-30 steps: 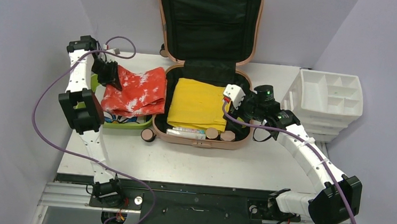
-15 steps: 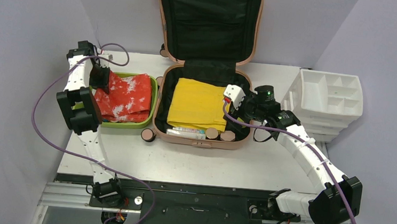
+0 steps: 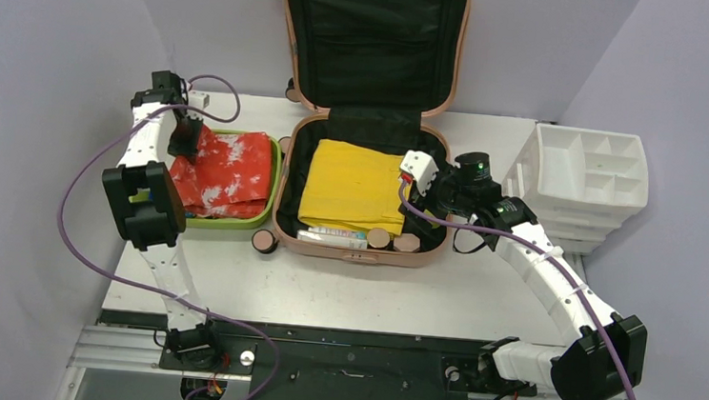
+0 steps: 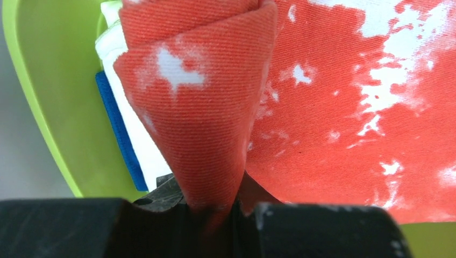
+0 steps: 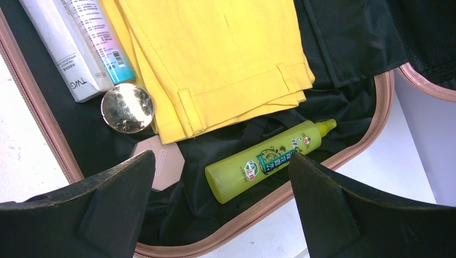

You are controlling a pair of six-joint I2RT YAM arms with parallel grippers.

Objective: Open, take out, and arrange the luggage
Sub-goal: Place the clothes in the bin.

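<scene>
The luggage (image 3: pixel 373 39) lies open at the far middle of the table (image 3: pixel 325 288), its lid propped upright against the back wall; the white drawer organizer (image 3: pixel 587 175) stands to its right and a lime-green tub (image 3: pixel 229 222) sits just beside it on the left. A red-and-white cloth (image 3: pixel 224 171) is spread over the tub; folded yellow clothing (image 3: pixel 352 185) fills much of the luggage's lower half. The left gripper (image 4: pixel 215 207) is nearly closed, pinching a fold of the cloth (a peak of fabric rises from its jaws). The right gripper (image 5: pixel 219 161) hovers over the case's right side, jaws wide and holding nothing; beneath it lie a yellow-green bottle (image 5: pixel 269 158), two tubes (image 5: pixel 80 48) and a silver cap (image 5: pixel 128 107).
</scene>
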